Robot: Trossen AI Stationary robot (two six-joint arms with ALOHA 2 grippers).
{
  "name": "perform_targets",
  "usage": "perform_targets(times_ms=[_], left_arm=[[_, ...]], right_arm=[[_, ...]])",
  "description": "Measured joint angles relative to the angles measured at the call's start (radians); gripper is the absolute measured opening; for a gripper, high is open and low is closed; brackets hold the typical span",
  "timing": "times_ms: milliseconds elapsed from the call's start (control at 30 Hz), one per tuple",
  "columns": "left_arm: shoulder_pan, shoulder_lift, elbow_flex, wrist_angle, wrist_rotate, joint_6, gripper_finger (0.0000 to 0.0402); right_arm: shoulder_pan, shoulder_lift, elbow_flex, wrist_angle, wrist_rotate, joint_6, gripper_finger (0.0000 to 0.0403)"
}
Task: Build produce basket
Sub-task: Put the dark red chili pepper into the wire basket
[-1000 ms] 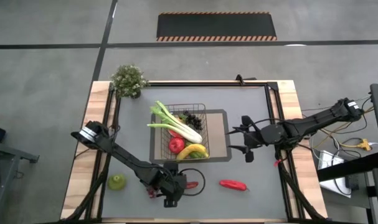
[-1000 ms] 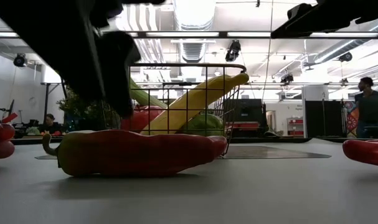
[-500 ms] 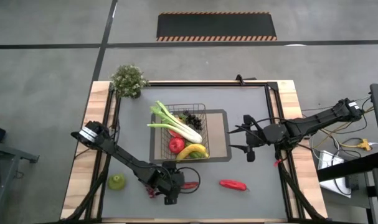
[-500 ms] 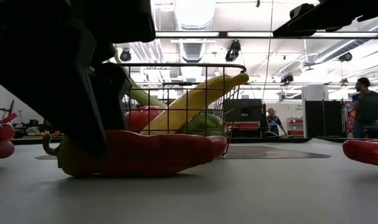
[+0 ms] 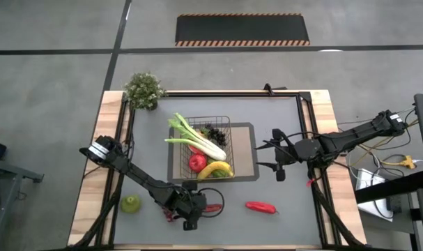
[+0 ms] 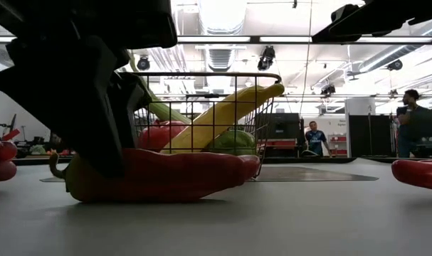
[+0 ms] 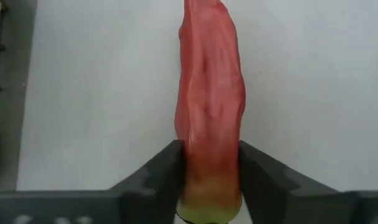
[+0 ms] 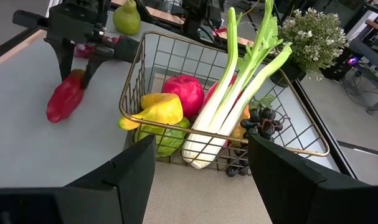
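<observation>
We see the left gripper (image 7: 208, 186) down at the near side of the tabletop (image 5: 288, 146), its fingers (image 7: 157, 177) pressed against both sides of a red pepper (image 7: 208, 99) near its green stem end; the pepper lies flat on the grey surface, so the fingers are closed on it. From above, this gripper (image 5: 190, 209) sits just in front of the basket (image 5: 228, 125), with the pepper (image 5: 212, 207) poking out to one side of it. In the low view the pepper (image 6: 180, 174) rests on the tabletop with the dark fingers (image 6: 95, 107) clamped over its stem end.

The basket stands on a grey-edged tan mat (image 5: 246, 164) in the middle of the tabletop and holds a leek (image 5: 194, 136), a red apple (image 5: 196, 162), a banana (image 5: 217, 169) and dark grapes (image 5: 214, 131). A second red pepper (image 5: 260, 207) lies loose to the right, and a green pear (image 5: 131, 203) lies near the left edge.

The right gripper (image 5: 277, 159) hovers just right of the mat, and we see its fingers (image 8: 126, 180) spread wide, holding nothing, facing the basket (image 8: 176, 43)
</observation>
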Motion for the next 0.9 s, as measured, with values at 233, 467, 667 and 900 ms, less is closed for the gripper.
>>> perform_targets(times_ms=[233, 467, 667, 900], left_arm=[[0.0, -0.009, 0.05, -0.003, 0.195, 0.151, 0.0067], [0.016, -0.103, 0.156, -0.099, 0.253, 0.228, 0.0067], [0.057, -0.21, 0.259, -0.184, 0.047, 0.304, 0.0078], [0.152, -0.321, 0.28, -0.311, -0.211, 0.487, 0.0081]], right_arm=[[0.0, 0.0, -0.001, -0.003, 0.0, 0.0, 0.0237], [0.0, 0.0, -0.001, -0.009, 0.0, -0.002, 0.0237], [0.0, 0.0, -0.002, -0.01, 0.0, -0.003, 0.0237], [0.0, 0.0, -0.009, -0.009, 0.0, -0.016, 0.0237]])
